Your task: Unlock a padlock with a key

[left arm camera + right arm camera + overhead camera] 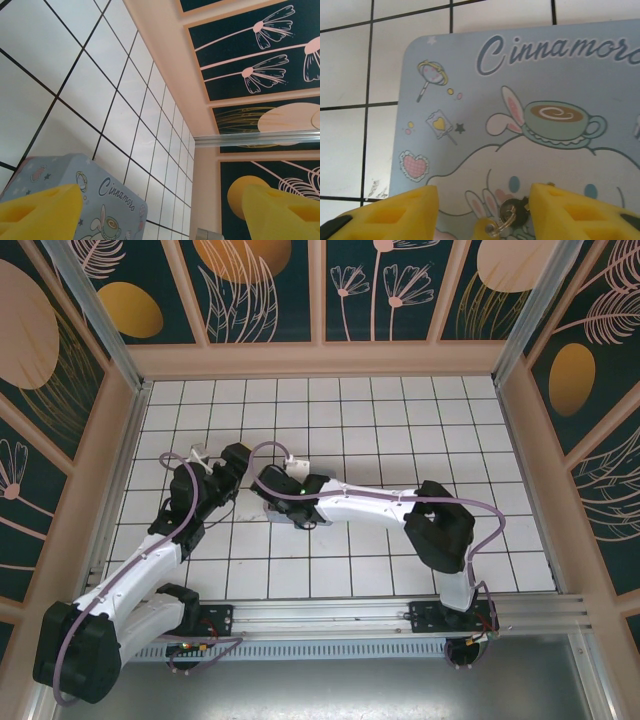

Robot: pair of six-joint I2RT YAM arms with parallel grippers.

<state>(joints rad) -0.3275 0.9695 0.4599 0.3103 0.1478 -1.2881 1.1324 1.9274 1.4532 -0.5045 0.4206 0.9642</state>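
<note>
Worktop (400, 430): glossy white tiles, dark grout. Tin box (530, 80): smooth printed lid (slight sheen). Fingers (395, 215): matt yellow plastic, moulded recesses. Rail (350, 615): brushed aluminium.

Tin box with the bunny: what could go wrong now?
The little lock seems to lie on the smooth lid of the tin box, between the open fingers of the right gripper. A clumsy pinch might flick it off. The left gripper hangs open right beside the box and might bump it.

The tin box (470, 100) lies on the table (345, 100), left of centre; the padlock (514, 207) rests on its lid, between the right gripper's (484, 192) fingers.
</note>
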